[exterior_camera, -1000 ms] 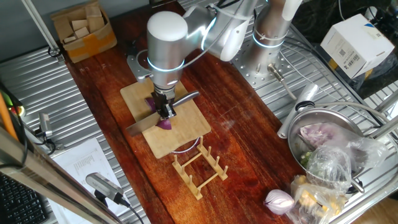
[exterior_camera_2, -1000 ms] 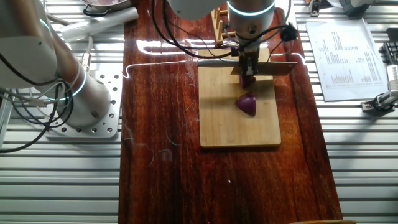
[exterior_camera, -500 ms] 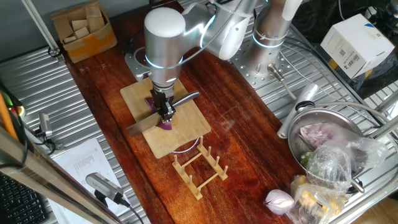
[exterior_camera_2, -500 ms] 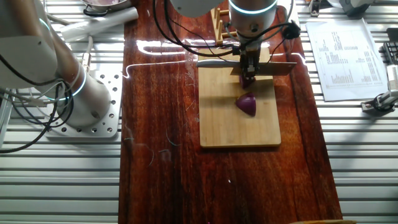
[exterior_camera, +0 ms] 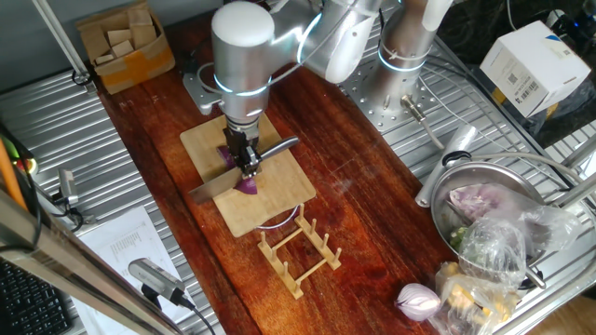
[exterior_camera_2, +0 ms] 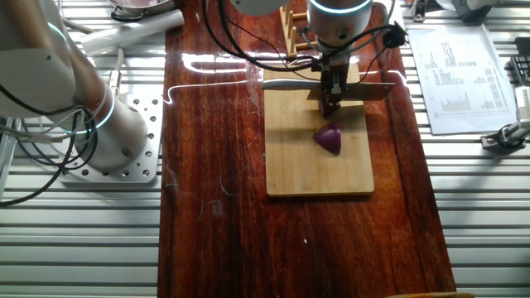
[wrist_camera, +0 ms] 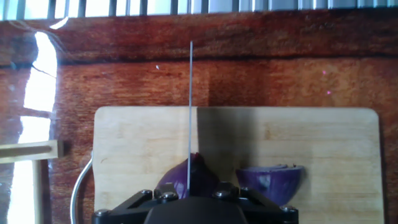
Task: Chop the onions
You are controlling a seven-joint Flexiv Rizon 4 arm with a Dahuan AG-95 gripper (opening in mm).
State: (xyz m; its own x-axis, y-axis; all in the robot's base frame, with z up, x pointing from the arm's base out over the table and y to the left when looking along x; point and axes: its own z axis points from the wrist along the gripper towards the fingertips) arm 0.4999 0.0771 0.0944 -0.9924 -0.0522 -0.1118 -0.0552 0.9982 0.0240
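My gripper (exterior_camera: 247, 166) is opening at the top of the heel of a cleaver (exterior_camera: 216, 186), whose blade lies across the bamboo cutting board (exterior_camera: 270, 205). In the hand view the blade (wrist_camera: 190, 106) shows edge-on, standing on one purple onion wedge (wrist_camera: 177, 179) just in front of the gripper (wrist_camera: 190, 198). The second wedge (wrist_camera: 270, 179) lies cut face up to its right, clear of the blade. In the other fixed view the gripper (exterior_camera_2: 334, 87) is at the cleaver (exterior_camera_2: 373, 90) over one wedge (exterior_camera_2: 329, 107); the other wedge (exterior_camera_2: 329, 138) lies nearer the middle of the board (exterior_camera_2: 290, 165).
A wooden rack (exterior_camera: 300, 251) stands just beyond the board's near end. A cardboard box of wood blocks (exterior_camera: 126, 42) is at the back left. A metal bowl with bagged food (exterior_camera: 489, 219) and a whole pale onion (exterior_camera: 417, 300) sit at the right. A paper sheet (exterior_camera_2: 455, 70) lies beside the board.
The arm's wrist has shifted slightly up and back. The cleaver stays on the same wedge; both wedges lie where they were.
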